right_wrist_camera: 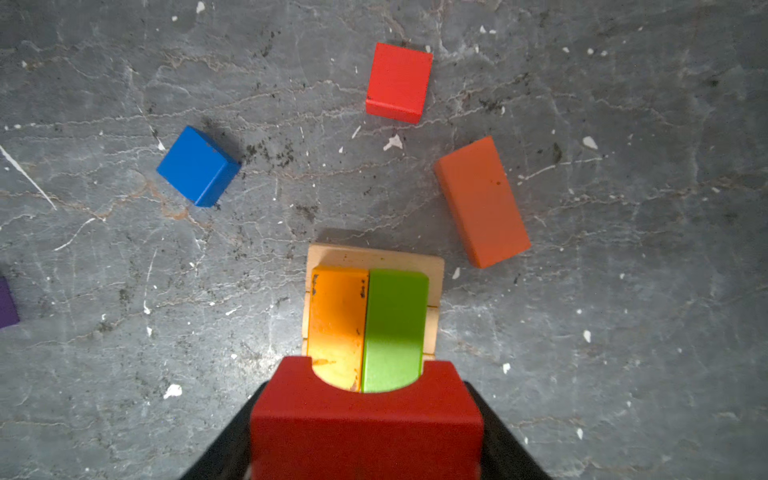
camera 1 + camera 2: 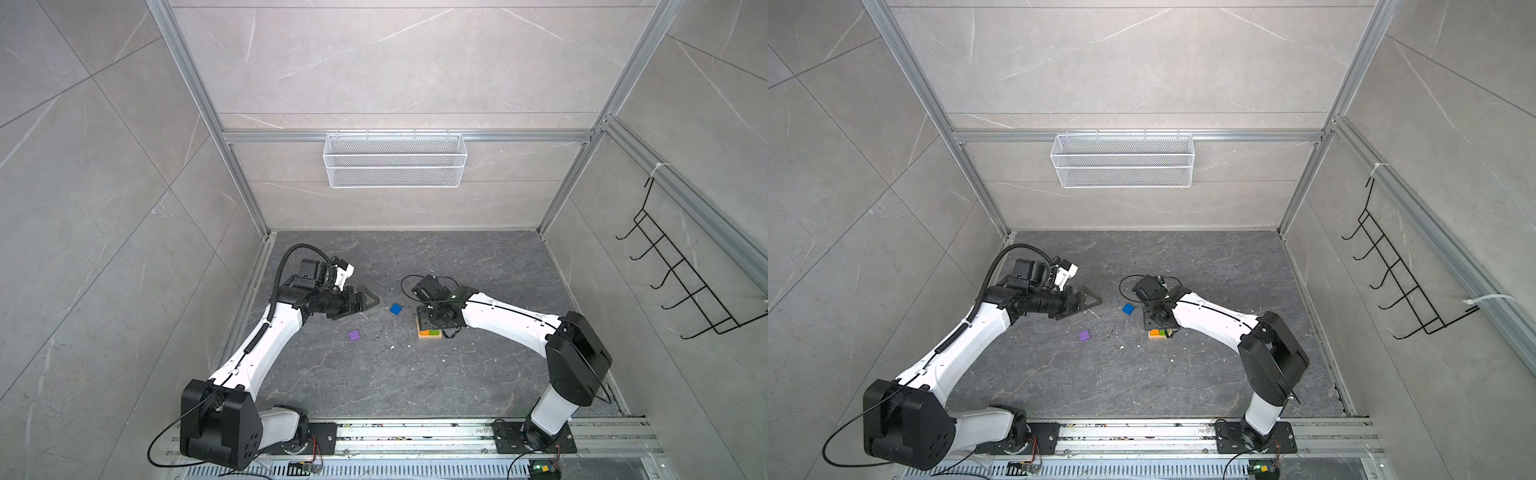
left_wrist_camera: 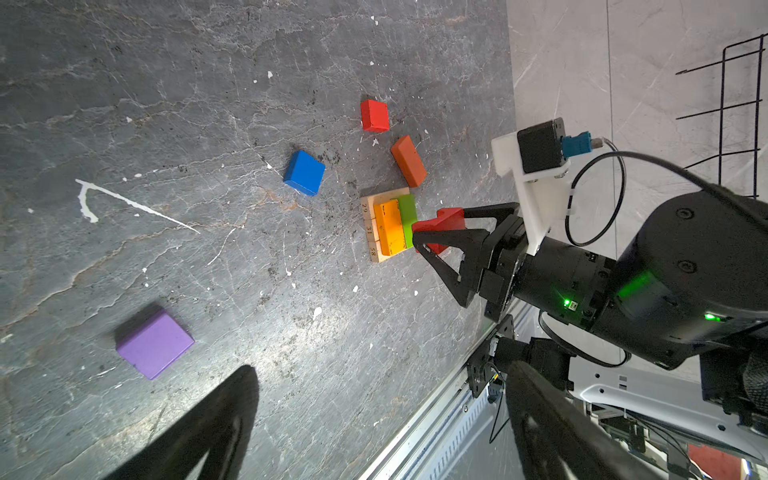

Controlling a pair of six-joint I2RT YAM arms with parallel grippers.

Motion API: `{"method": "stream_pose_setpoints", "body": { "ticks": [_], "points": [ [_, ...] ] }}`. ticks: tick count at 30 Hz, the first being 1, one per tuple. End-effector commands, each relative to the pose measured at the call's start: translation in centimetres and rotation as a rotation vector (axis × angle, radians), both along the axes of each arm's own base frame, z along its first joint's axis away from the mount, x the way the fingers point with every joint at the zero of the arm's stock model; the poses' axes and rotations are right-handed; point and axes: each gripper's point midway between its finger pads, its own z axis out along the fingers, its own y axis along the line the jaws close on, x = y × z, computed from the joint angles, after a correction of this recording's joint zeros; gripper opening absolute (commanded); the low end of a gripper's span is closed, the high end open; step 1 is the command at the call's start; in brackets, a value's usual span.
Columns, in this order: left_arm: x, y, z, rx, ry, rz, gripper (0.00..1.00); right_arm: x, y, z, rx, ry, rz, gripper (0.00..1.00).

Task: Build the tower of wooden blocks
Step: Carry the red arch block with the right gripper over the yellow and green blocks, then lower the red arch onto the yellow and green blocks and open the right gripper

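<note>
**A:** Where are the blocks and the 2 grippers?

**B:** On a dark stone tabletop [image 2: 374, 374] stands the tower [image 3: 388, 228], 2 layers high: a tan base [image 1: 374, 255] with an orange bar [image 1: 336, 320] and a green bar [image 1: 395, 324] side by side on top. The right gripper [image 3: 434, 228] is clamped on a red arch block [image 1: 365, 419] and holds it at the near end of those 2 bars. I cannot tell whether the block touches them. The left gripper [image 2: 360, 308] hangs well apart, its jaws wide and empty. A blue cube [image 1: 198, 166], a red cube [image 1: 399, 83], a red-orange bar [image 1: 482, 201] and a purple cube [image 3: 154, 345] lie loose.

**A:** What could go wrong?

**B:** The arch appears to sit over the tower's edge, not its middle. Lowered there, 1 foot would probably miss the bars, and the block would tip off on release. A sideways nudge from the block could also slide the 2 bars apart on the smooth base, and opening fingers might drag the arch askew.
</note>
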Motion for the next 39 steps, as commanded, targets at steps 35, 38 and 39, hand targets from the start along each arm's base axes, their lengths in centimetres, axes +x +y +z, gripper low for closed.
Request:
{"method": "stream_pose_setpoints", "body": {
  "ticks": [35, 38, 39],
  "points": [
    [0.2, -0.1, 0.5, 0.001, -0.020, -0.007, 0.95, 0.8, 0.1, -3.6, -0.031, 0.055, -0.007, 0.32],
    [0.1, -0.1, 0.5, 0.001, -0.020, -0.007, 0.95, 0.8, 0.1, -3.8, -0.033, 0.058, -0.008, 0.32],
    [0.1, -0.1, 0.5, 0.001, -0.019, -0.007, 0.95, 0.8, 0.1, -3.8, -0.032, 0.058, -0.009, 0.32]
  ]
}}
